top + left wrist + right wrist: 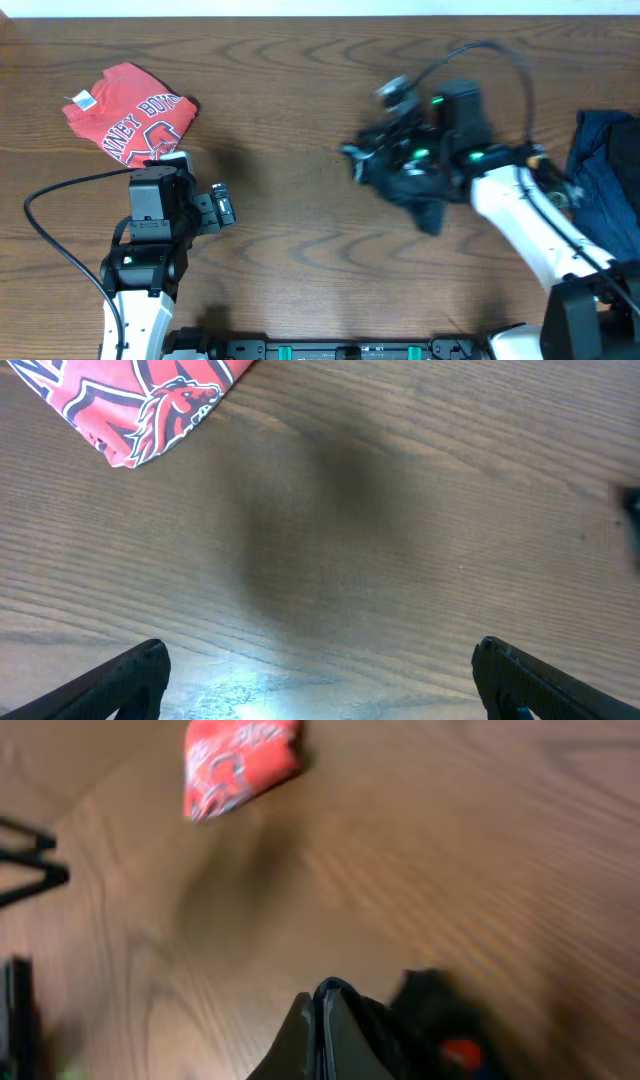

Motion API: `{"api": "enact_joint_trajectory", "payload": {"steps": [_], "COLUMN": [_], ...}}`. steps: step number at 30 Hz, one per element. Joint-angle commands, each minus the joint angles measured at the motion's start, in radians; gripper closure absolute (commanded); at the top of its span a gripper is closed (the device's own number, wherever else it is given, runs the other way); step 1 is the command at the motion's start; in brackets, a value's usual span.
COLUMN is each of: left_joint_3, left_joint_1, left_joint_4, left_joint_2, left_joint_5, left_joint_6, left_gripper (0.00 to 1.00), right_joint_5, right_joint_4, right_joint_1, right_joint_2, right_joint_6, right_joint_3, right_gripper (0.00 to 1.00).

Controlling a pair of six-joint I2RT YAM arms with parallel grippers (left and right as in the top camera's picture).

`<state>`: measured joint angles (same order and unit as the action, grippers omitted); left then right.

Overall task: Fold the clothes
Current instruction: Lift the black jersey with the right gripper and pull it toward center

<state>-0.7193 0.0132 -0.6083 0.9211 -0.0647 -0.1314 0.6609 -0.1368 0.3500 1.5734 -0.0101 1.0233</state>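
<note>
Under the right hand (318, 1005) a dark T-shirt (425, 205) hangs in a bunched clump, one pointed end trailing down toward the robot's side of the wooden surface (290, 100). That hand is clenched, its two fingers pressed together with the dark cloth caught at them and spilling just behind and to one side. The view from its wrist is blurred, so the print on the cloth cannot be read; only a small orange-red spot shows on it.

Far to the left of the right hand, across bare wood, lies a red T-shirt (130, 112), folded into a compact bundle with white lettering on top. Behind the right hand, beside its white arm and at the edge of the surface, sits a rumpled heap of navy clothes (605, 170).

The left hand (318, 650) is released, its two dark fingers spread wide with nothing between them, hovering above bare wood. The red T-shirt is just ahead of it and off to its left, apart from both fingers, with a horse-head print showing on the near corner
</note>
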Motion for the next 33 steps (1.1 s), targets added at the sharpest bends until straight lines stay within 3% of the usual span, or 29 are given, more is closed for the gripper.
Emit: {"api": "enact_joint_trajectory", "payload": {"steps": [1, 9, 12, 15, 19, 20, 23, 27, 33], "left_joint_3": [-0.023, -0.023, -0.023, -0.023, -0.023, -0.023, -0.023, -0.023, -0.023], "left_joint_1": [0.005, 0.005, 0.005, 0.005, 0.005, 0.005, 0.005, 0.005, 0.005], "left_joint_4": [-0.005, -0.004, -0.003, 0.000, -0.001, -0.001, -0.001, 0.003, 0.043], "left_joint_2": [-0.001, -0.001, -0.001, -0.001, -0.001, -0.001, -0.001, -0.001, 0.006], "left_joint_5": [-0.003, -0.003, -0.003, -0.003, -0.003, -0.003, -0.003, -0.061, -0.275], "left_joint_6": [-0.008, -0.008, -0.008, -0.008, -0.008, -0.008, -0.008, -0.009, -0.021], "left_gripper": [0.02, 0.02, 0.02, 0.02, 0.02, 0.02, 0.02, 0.02, 0.02], "right_joint_5": [-0.163, -0.200, -0.214, -0.402, -0.892, -0.959, -0.971, -0.971, -0.971], "right_joint_4": [0.018, 0.155, 0.267, 0.412, 0.468, 0.460, 0.380, 0.155, -0.201], "right_joint_1": [0.089, 0.179, 0.182, 0.182, 0.175, 0.171, 0.149, 0.133, 0.126], "right_joint_2": [0.006, 0.006, 0.006, 0.006, 0.006, 0.006, 0.004, 0.003, 0.003], "right_joint_6": [-0.067, -0.060, 0.003, 0.094, 0.239, 0.249, 0.211, 0.208, 0.220], "right_joint_3": [0.003, 0.003, 0.003, 0.003, 0.003, 0.003, 0.003, 0.003, 0.003], "right_gripper": [0.99, 0.99, 0.99, 0.96, 0.57, 0.42, 0.14, 0.02, 0.01]}}
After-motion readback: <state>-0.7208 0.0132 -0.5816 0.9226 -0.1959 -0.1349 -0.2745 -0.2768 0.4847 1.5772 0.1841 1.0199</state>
